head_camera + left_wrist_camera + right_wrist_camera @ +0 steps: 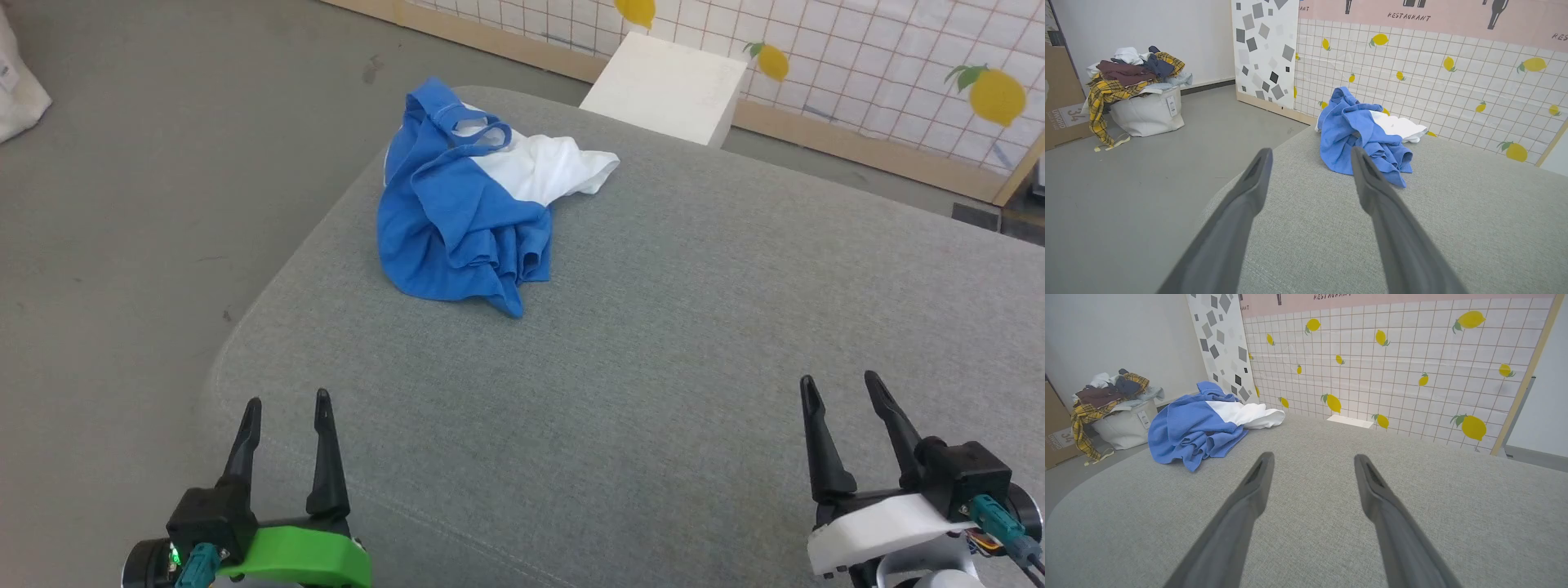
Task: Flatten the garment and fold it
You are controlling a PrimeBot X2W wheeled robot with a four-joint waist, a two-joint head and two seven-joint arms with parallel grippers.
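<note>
Nothing is done yet: the garment (pixel 465 220) lies in a crumpled heap on the grey bench (pixel 653 367), well ahead of the left jaws and further off, diagonally, from the right jaws. Both jaws stand wide open and hold nothing. Flattening and folding remain, with nothing in the way; a laundry basket (pixel 1147 114) sits on the floor beyond the left jaws.

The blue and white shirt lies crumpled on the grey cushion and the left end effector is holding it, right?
No: the left end effector is open and apart from the shirt, as the head view shows; the rest is right.
</note>
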